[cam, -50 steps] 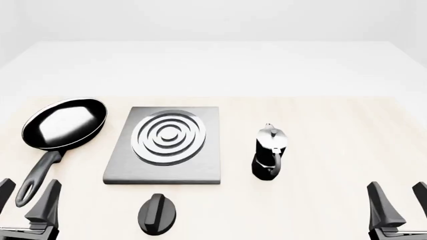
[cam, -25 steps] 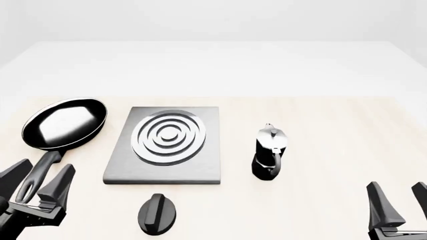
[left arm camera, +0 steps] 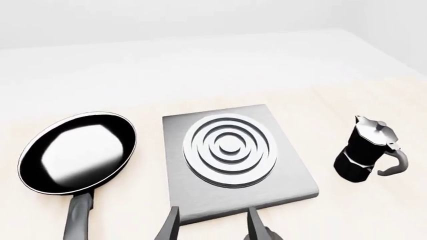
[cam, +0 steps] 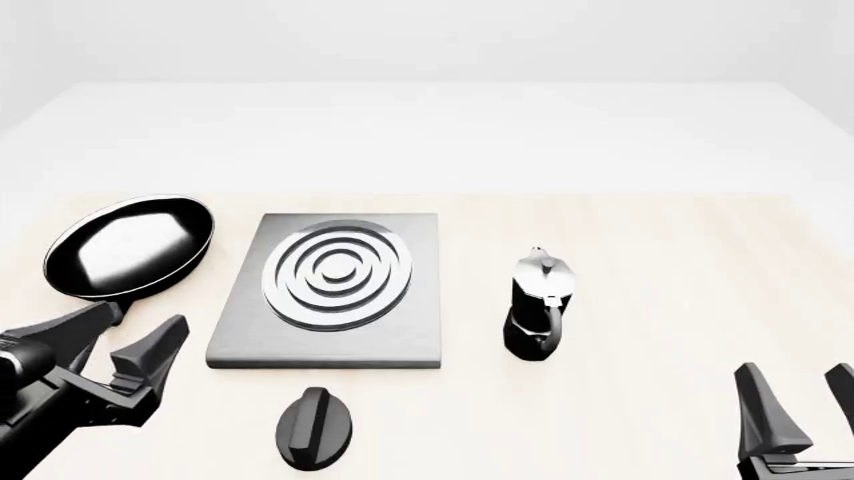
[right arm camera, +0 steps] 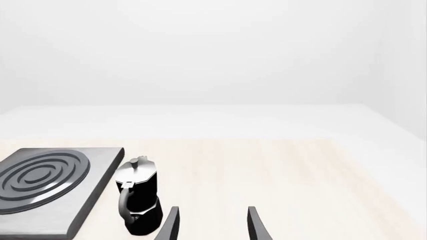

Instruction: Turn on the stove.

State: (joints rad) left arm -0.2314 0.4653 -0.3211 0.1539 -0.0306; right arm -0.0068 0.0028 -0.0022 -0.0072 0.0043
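Using the stove slab (cam: 331,292) as the reference here. Close by to its left is the left gripper (cam: 114,345), hanging low over the table (cam: 667,250) with its two fingers spread apart and nothing between them. It partly covers the handle of the frying pan (cam: 130,246), so I can't tell if it's touching the handle or just above it. The pan bowl itself sits just left of the slab, near its far left corner, not touching it.

The slab lies flat on the table, with the silver burner rings (cam: 336,273) set a bit toward its far side. The knob (cam: 315,428) — small, black, with a raised ridge — sits on the table just in front of the slab's near edge, apart from it, and nothing is touching it. In the left wrist view the open fingertips (left arm camera: 172,225) frame the slab's near edge.

Right of the slab, near but clearly apart, stands the moka pot (cam: 539,304), upright. Way off to the right and nearer the camera than the slab is the right gripper (cam: 805,405) — fingers spread, empty.
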